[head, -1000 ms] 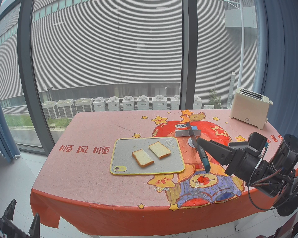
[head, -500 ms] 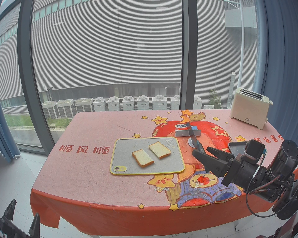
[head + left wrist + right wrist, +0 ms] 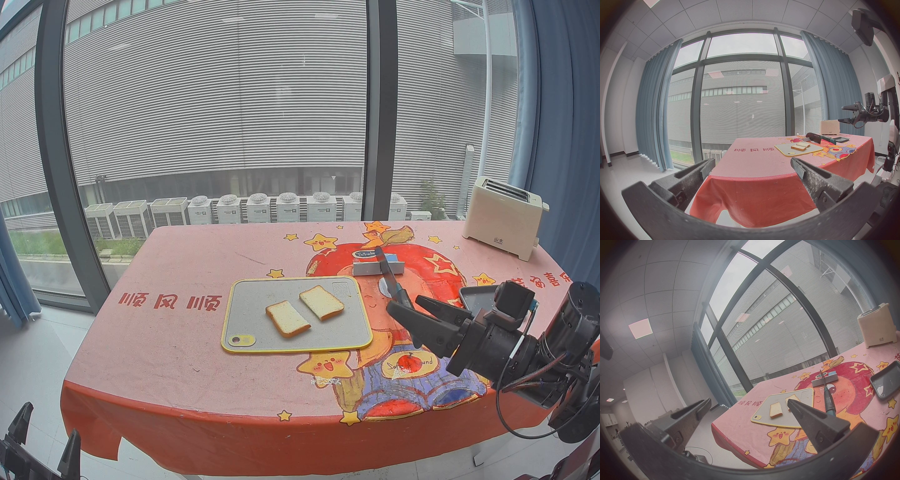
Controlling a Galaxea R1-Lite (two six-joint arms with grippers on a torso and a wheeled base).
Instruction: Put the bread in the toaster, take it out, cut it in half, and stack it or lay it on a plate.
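Behind the orange-clothed table (image 3: 187,350) runs a wall of tall windows. On the cutting board (image 3: 250,325) at the table's middle lie two bread halves (image 3: 287,317) side by side, already cut and not yet plated. The knife (image 3: 389,275) lies just off the board's right edge, its blade propped on a small block (image 3: 365,267), probably so the handle stays easy to grasp and the edge stays off the cloth. The toaster (image 3: 504,217) sits at the far right corner. A dark plate (image 3: 478,297) waits near the right edge, within the right arm's reach.

The right gripper (image 3: 404,303) hovers over the knife's handle with its fingers spread and empty. The left gripper (image 3: 50,420) hangs low off the near left corner, jaws apart, out of the way.

Compared with a second ago, the right gripper has dropped and drawn back toward the near edge, uncovering the plate. Over the last half second it has barely shifted. Bread, board and knife lie where they were.
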